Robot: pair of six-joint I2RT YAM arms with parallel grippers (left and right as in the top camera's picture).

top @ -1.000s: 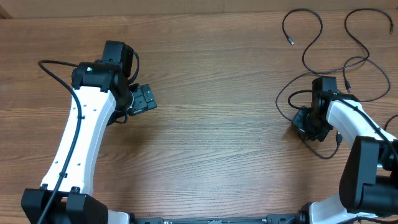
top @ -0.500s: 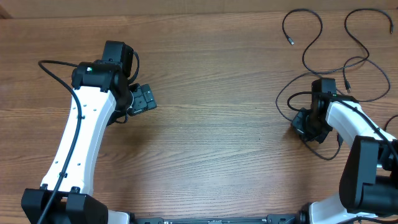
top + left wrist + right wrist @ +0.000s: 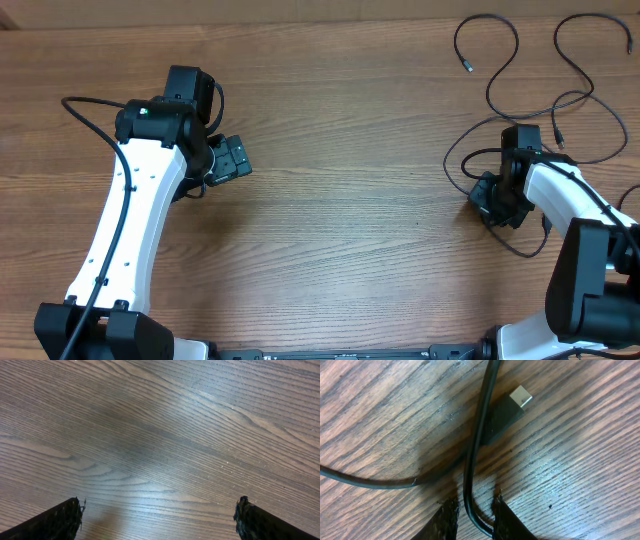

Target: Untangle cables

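Several thin black cables (image 3: 488, 62) lie in loose loops at the table's far right. My right gripper (image 3: 497, 200) is down among them. In the right wrist view one cable (image 3: 481, 425) runs between its fingertips (image 3: 474, 506), which stand only slightly apart with a small gap on each side of the cord. A black plug with a silver tip (image 3: 507, 410) lies just beyond, and another cable (image 3: 370, 482) curves off to the left. My left gripper (image 3: 235, 158) hovers wide open over bare wood (image 3: 159, 510), far from the cables.
The wooden table (image 3: 350, 230) stretches between the two arms. A thicker black arm cable (image 3: 90, 115) loops beside the left arm. The table's far edge runs along the top of the overhead view.
My right gripper has barely shifted over the cable, and the loop beside it has moved a little. The left arm has not moved.
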